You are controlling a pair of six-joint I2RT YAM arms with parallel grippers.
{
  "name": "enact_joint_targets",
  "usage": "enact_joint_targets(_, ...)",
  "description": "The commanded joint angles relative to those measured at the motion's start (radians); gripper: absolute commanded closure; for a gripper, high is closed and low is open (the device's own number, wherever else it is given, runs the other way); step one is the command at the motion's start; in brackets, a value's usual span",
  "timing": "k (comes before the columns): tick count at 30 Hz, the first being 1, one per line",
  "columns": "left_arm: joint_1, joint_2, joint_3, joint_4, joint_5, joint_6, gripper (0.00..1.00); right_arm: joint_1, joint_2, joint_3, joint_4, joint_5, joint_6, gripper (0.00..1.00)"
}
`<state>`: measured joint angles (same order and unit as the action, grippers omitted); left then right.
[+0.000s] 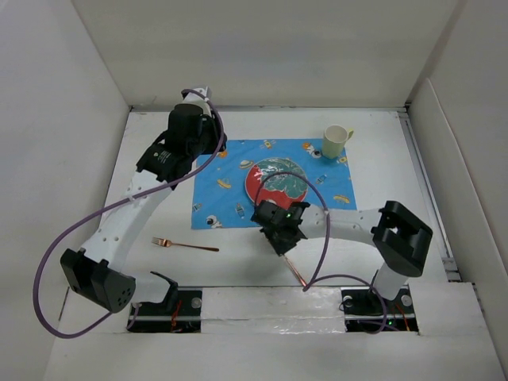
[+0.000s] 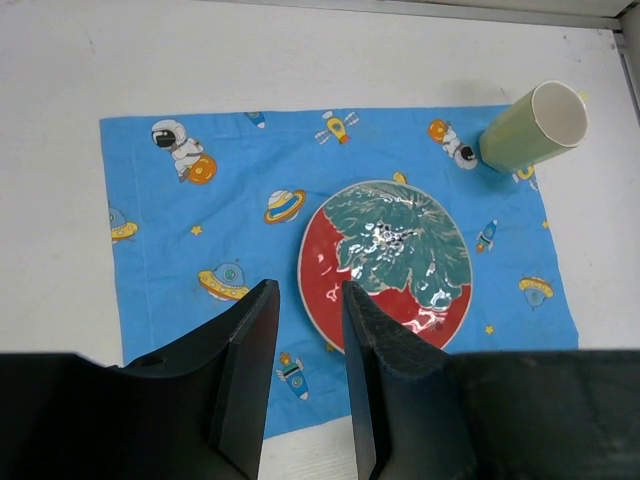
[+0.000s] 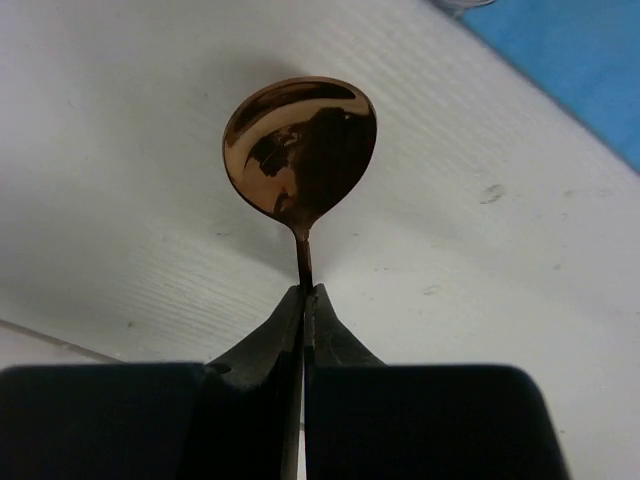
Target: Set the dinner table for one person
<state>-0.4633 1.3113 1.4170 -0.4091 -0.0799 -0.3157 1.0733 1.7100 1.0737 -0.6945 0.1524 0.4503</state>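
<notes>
Below, white tabletop point(image 1: 238, 274) spread under both arms, right gripper point(image 3: 304, 292) clenched on copper spoon point(image 3: 300, 150) over bare tabletop beside blue placemat point(image 2: 180, 220), left gripper point(image 2: 305, 300) parted, empty, above placemat bearing plate point(image 2: 385, 260) and mug point(image 2: 530, 125), fork point(image 1: 184, 245) lying left.

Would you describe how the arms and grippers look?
The left arm and right arm have white links and black joint housings, each trailed by a looping purple cable. The left gripper and right gripper are black with flat tapering fingers.
</notes>
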Motion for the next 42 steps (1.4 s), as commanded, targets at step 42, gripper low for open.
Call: enact_joint_targets(42, 0.0, -0.142, -0.142, -0.086, -0.027, -0.14, 0.65, -0.727, 0.245, 0.565, -0.03, -0.005, -0.168, 0.68)
